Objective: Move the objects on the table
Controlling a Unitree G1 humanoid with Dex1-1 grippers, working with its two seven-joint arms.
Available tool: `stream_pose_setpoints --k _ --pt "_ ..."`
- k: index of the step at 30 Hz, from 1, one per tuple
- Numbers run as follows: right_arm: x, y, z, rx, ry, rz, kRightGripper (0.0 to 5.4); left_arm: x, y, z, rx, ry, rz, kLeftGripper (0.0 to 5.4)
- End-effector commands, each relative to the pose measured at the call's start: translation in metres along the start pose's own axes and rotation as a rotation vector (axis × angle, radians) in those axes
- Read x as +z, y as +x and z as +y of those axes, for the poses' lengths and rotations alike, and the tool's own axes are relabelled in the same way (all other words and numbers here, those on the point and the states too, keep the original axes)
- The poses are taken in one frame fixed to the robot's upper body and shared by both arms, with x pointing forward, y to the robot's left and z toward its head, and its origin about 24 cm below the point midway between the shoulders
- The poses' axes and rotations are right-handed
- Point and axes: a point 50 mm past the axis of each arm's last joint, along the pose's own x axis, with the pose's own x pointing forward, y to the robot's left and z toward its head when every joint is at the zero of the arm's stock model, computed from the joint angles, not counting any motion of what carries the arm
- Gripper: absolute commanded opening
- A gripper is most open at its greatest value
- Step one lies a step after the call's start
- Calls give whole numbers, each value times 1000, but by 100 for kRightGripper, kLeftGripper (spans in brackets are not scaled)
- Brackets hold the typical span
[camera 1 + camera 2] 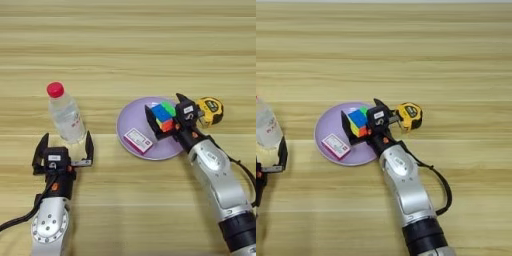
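Open around the puzzle cube [164, 116] over the purple plate [131, 114], the right end effector [165, 115]; left end effector [64, 145] spread wide by the bottle [65, 114].

A light-brown wooden desk [130, 45] with horizontal plank lines and visible grain filled the whole view under even light.

No legible txt on bottle [66, 117] label, box [138, 140], tape measure [211, 110].
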Motion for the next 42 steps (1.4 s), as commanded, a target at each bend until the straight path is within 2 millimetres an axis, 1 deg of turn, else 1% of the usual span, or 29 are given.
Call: stream_pose_setpoints --k 1,42 --pt "1 4 -2 -15 2 -3 537 1 0 -1 -3 3 6 540" --pt "-24 8 -6 10 49 96 537 0 -1 0 0 7 7 540"
